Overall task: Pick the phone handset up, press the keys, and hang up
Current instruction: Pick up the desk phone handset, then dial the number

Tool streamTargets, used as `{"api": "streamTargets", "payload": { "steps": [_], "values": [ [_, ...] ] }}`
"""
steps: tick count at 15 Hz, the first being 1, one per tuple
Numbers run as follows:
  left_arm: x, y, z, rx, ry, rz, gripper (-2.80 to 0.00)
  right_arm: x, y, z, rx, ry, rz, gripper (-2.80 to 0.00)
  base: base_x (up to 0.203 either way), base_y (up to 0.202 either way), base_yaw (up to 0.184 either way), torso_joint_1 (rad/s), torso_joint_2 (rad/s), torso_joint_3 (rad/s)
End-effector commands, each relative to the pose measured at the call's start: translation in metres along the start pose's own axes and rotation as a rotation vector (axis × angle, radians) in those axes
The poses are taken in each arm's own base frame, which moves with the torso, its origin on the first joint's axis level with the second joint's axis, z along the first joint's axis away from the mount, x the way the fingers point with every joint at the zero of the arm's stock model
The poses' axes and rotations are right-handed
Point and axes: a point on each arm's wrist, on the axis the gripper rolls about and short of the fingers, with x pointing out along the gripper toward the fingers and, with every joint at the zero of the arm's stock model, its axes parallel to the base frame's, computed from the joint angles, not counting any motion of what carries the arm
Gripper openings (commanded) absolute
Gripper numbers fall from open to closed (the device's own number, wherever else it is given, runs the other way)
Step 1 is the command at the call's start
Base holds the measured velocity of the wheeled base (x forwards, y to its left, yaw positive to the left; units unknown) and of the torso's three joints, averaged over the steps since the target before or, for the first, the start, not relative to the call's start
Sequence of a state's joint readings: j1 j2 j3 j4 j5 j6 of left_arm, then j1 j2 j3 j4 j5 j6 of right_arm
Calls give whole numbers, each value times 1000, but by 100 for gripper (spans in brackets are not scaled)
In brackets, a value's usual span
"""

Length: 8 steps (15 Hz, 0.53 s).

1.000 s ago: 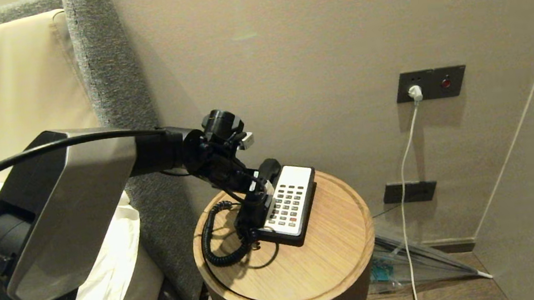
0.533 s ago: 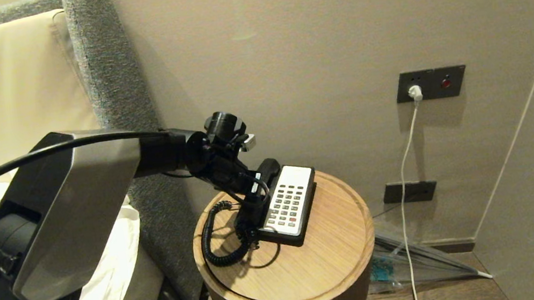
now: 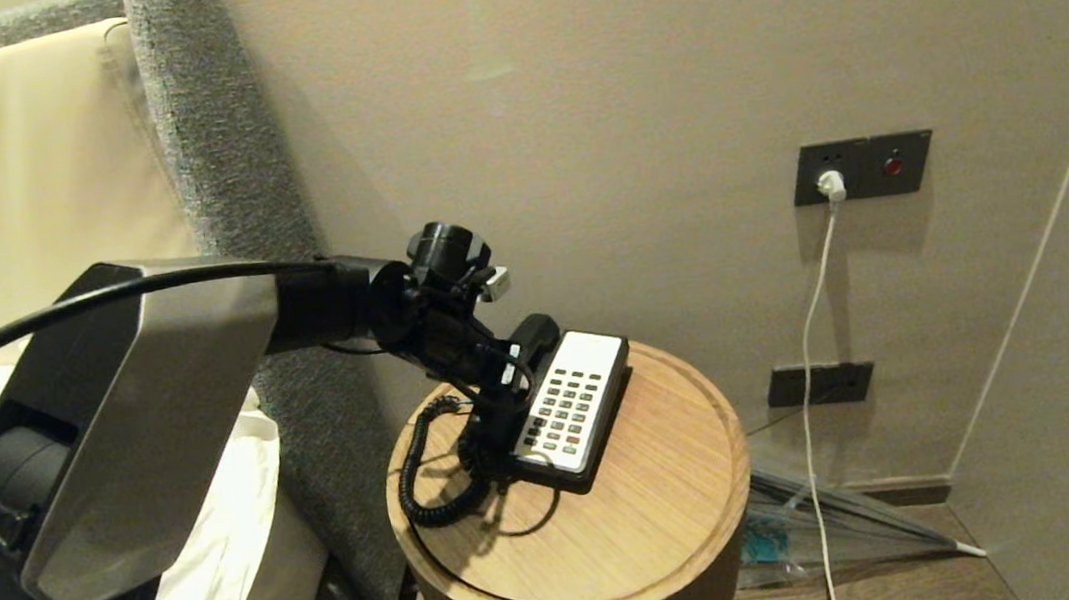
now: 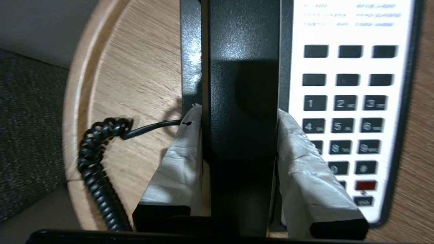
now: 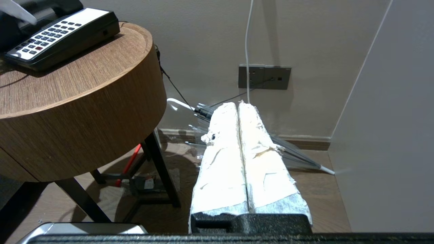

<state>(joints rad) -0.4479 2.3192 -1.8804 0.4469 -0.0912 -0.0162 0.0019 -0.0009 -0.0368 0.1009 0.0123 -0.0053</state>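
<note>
Left wrist view: left gripper jaws pinching black curved plastic handset.
Risk: the grip, seemingly shallow, could slip when the coiled black cord pulls.

The left gripper hides the phone handset's lower part and several keys.

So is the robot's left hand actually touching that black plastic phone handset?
Touching. The left wrist view shows the left hand with both taped fingers pressed against the sides of the black plastic handset.
</note>
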Motion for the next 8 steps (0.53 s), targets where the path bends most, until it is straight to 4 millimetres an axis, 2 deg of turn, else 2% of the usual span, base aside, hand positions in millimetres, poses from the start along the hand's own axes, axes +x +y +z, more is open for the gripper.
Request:
{"api": "streamTargets", "payload": {
  "steps": [1,4,8],
  "values": [
    [-22,-2,9,0,-50,0,-280,0,0,0,-1,0,0,-280,0,0,0,0,0,0],
    [-57,-4,20,-26,-125,3,-280,0,0,0,-1,0,1,-280,0,0,0,0,0,0],
    [-130,-5,29,-129,-262,-5,-280,0,0,0,-1,0,0,-280,0,0,0,0,0,0]
  ]
}}
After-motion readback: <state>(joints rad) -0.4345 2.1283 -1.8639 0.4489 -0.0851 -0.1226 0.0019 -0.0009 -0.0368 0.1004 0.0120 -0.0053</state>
